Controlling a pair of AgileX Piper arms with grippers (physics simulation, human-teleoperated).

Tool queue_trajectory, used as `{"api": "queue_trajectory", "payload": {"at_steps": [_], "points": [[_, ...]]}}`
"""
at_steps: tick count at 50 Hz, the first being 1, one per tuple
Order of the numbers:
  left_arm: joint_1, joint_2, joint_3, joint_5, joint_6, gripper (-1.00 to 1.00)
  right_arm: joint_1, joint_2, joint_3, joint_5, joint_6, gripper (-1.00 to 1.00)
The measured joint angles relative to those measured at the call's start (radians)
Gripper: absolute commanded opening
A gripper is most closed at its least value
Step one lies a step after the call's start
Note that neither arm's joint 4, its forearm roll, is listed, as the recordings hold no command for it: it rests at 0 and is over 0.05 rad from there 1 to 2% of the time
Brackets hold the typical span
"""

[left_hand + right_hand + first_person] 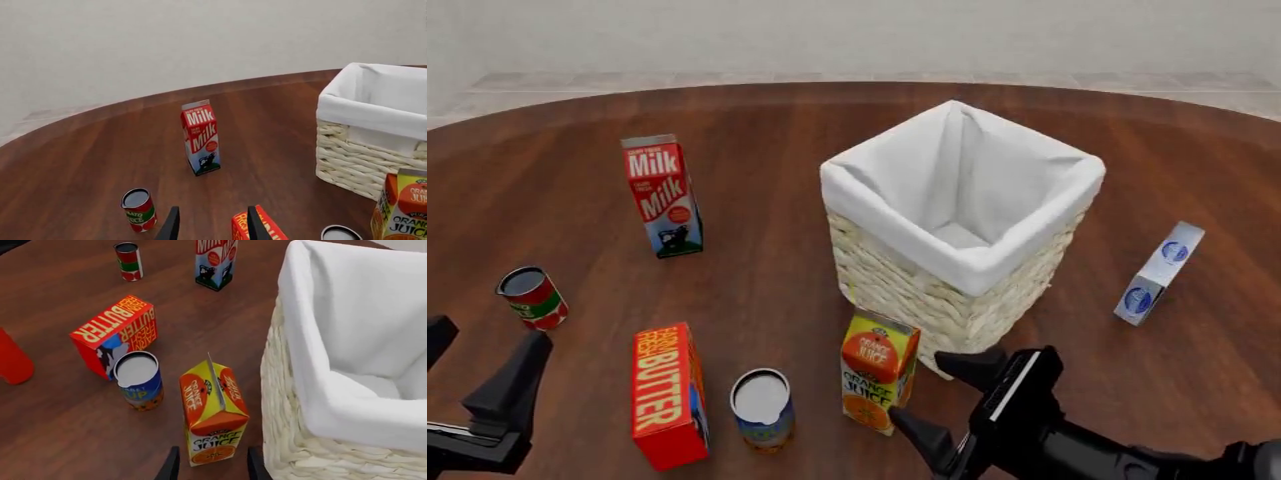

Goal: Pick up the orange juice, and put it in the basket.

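The orange juice (881,372) is a small yellow-and-orange carton standing upright on the table, just in front of the basket's near corner. The basket (914,290) is tall pale wicker with a white lining. My right gripper (942,402) is open, low and right beside the carton on its right. In the right wrist view the orange juice (213,412) stands just ahead of the open right gripper (212,469), in line with the gap between its fingers, with the basket (283,405) beside it. My left gripper (474,362) is open and empty, far to the left.
A Milk carton (663,197) stands at the back left. A red can (531,297), a BUTTER box (667,393) lying flat and a blue can (761,408) sit left of the juice. A small white-and-blue box (1158,272) leans to the right of the basket.
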Motion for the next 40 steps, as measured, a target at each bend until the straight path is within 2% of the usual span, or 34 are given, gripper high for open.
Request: {"api": "queue_trajectory", "payload": {"at_steps": [40], "points": [[-0.014, 0.008, 0.000, 0.001, 0.002, 1.00, -0.007, 0.123, -0.052, -0.040, 0.003, 1.00]]}}
